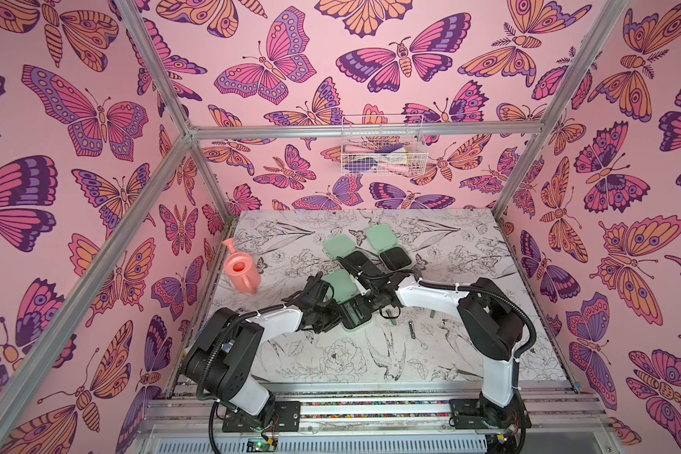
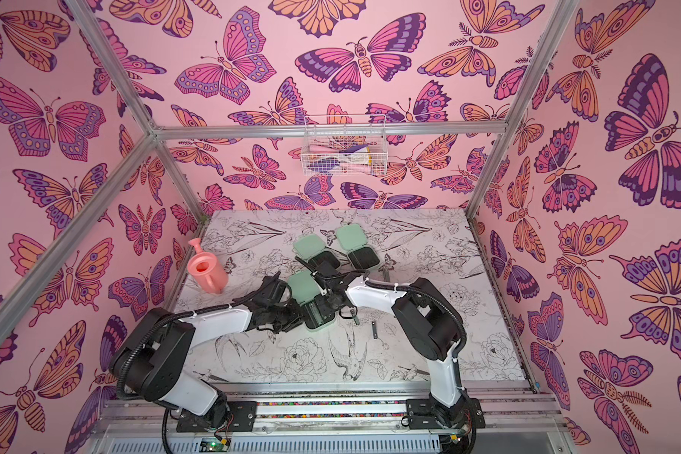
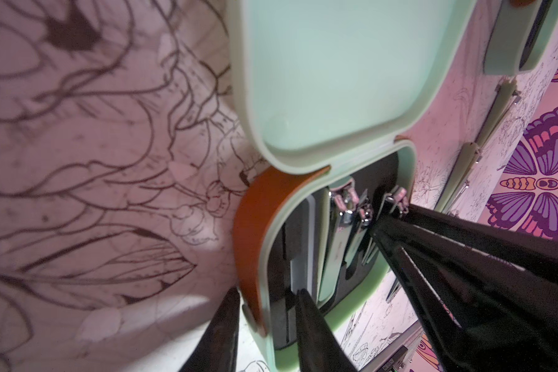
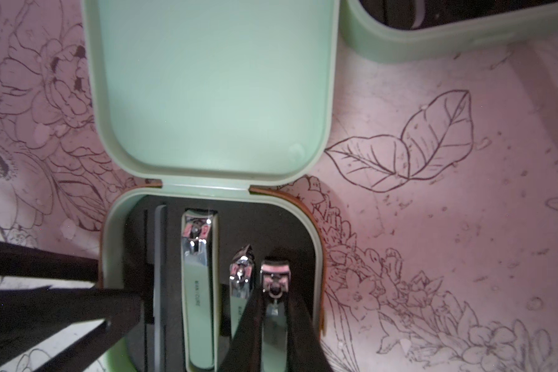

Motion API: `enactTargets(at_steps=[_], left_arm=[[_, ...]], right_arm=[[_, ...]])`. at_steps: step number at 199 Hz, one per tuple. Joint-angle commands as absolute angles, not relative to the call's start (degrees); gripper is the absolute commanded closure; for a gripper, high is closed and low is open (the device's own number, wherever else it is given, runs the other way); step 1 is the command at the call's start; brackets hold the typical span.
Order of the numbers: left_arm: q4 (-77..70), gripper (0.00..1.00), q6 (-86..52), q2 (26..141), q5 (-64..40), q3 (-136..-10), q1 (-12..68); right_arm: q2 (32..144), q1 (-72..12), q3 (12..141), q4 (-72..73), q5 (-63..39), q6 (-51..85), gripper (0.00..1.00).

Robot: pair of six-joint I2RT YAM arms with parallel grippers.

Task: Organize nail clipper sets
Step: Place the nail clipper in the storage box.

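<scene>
Three open mint-green nail clipper cases lie on the table. The near case [image 1: 341,283] has its lid laid back and a black tray [image 4: 239,222] holding a large clipper [image 4: 197,290], a slimmer clipper [image 4: 240,280] and a file [image 4: 160,257]. My left gripper [image 3: 268,296] is shut on the tray's orange-banded side wall [image 3: 255,225], one finger outside and one inside. My right gripper [image 4: 274,302] is shut on a small clipper [image 4: 274,277] at the tray's other side. In both top views the two grippers [image 1: 333,314] [image 2: 331,302] meet over this case.
Two more open cases [image 1: 341,245] [image 1: 380,238] lie behind the near one. Loose slim metal tools [image 1: 411,329] [image 1: 390,313] rest on the floral table to the right. A pink watering can [image 1: 241,271] stands at the left edge. A wire basket [image 1: 382,151] hangs on the back wall.
</scene>
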State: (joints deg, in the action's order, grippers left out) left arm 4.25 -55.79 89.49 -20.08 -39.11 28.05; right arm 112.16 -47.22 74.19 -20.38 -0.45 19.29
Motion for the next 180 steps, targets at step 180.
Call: enactTargets(at_steps=[180], left_arm=[[6.7, 0.67, -55.8, 90.9, -19.4, -37.2, 28.1]], right_arm=[[114.2, -48.8, 76.5, -25.7, 2.5, 18.7, 0.79]])
